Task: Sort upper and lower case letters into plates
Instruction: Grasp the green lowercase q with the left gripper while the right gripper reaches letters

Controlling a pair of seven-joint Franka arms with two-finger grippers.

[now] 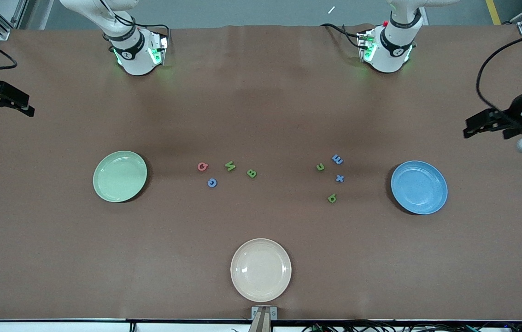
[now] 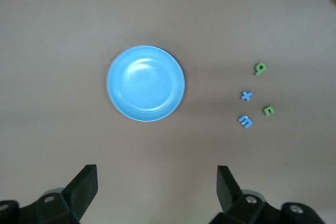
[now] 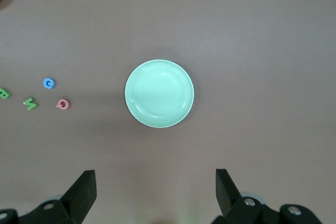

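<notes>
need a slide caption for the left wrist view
Open left gripper above round glossy blue plate, four small toy letters beside it.

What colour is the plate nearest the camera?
Cream-beige plate, clearest in the front view.

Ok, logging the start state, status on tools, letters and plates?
Left tool and right tool open, at table ends, left one already moving. Eight letters on table between empty green plate and blue plate. Nothing blocking.

Letters: 8 total, 1 red (image 1: pixel 202 166), 3 blue (image 1: pixel 212 183), 4 green (image 1: pixel 251 173). Plates: 3, i.e. pale green (image 1: pixel 104 184), blue (image 1: pixel 436 196), cream (image 1: pixel 242 281).
</notes>
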